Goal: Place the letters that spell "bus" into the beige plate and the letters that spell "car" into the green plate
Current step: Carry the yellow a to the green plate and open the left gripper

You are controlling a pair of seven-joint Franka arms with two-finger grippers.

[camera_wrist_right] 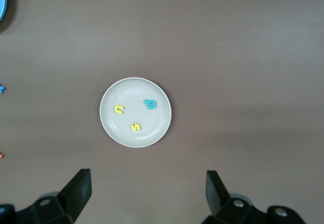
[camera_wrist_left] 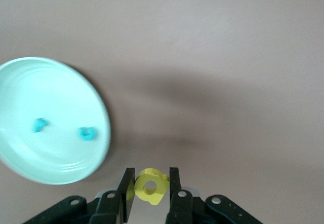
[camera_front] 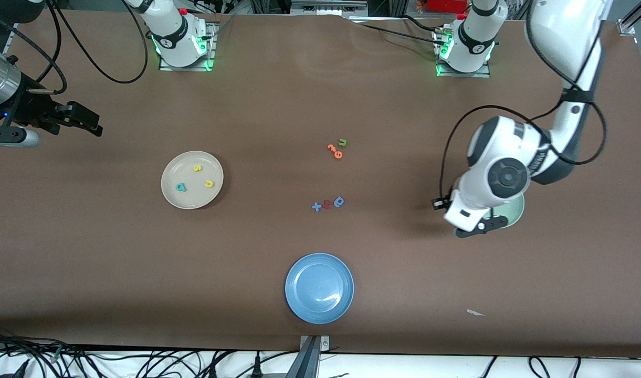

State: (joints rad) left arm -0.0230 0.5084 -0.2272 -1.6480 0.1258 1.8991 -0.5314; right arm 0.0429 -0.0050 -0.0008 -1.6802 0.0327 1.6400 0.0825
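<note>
1. The left gripper (camera_wrist_left: pixel 150 186) pinches the yellow a (camera_wrist_left: pixel 151 185) between nearly closed fingers, beside the green plate (camera_wrist_left: pixel 30 92), not over it.
2. The risk: a release here would drop the letter onto the table, just off the plate's rim.
3. The teal c (camera_wrist_left: pixel 88 133) and teal r (camera_wrist_left: pixel 39 124) already lie in that green plate.
4. The right gripper (camera_wrist_right: pixel 147 188) waits wide open and empty, high above the beige plate (camera_wrist_right: pixel 114 127), which holds the teal b (camera_wrist_right: pixel 150 104), yellow u (camera_wrist_right: pixel 119 109) and yellow s (camera_wrist_right: pixel 135 126).
</note>
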